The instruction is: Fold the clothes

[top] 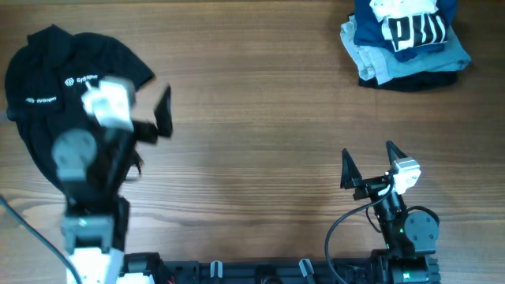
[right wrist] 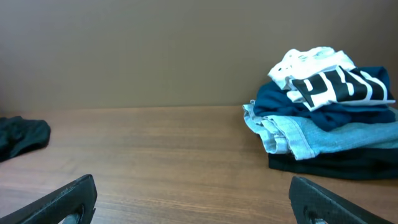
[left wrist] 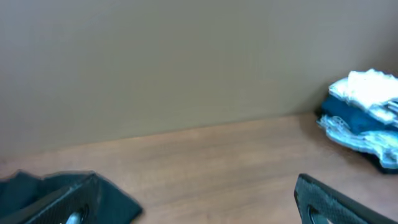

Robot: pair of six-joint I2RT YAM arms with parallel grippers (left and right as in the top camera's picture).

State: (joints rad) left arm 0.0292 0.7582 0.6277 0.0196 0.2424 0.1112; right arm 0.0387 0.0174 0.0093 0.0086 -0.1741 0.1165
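The clothes, a white T-shirt [top: 410, 28] with a black block print, lie folded on top of a stack at the far right of the table. The T-shirt also shows in the right wrist view [right wrist: 329, 78] and, blurred, in the left wrist view [left wrist: 370, 87]. My left gripper [top: 151, 110] hovers open at the right edge of a black shirt, far from the stack; nothing lies between its fingers [left wrist: 198, 186]. My right gripper [top: 369, 160] stands open near the front edge, facing the stack across bare wood, with nothing in it [right wrist: 193, 186].
A crumpled black shirt [top: 55, 87] with small white logos lies at the far left, partly under my left arm. Under the T-shirt lie folded blue [right wrist: 323, 106], pale grey-blue [right wrist: 311, 134] and dark [right wrist: 336, 163] garments. A wall rises behind the table.
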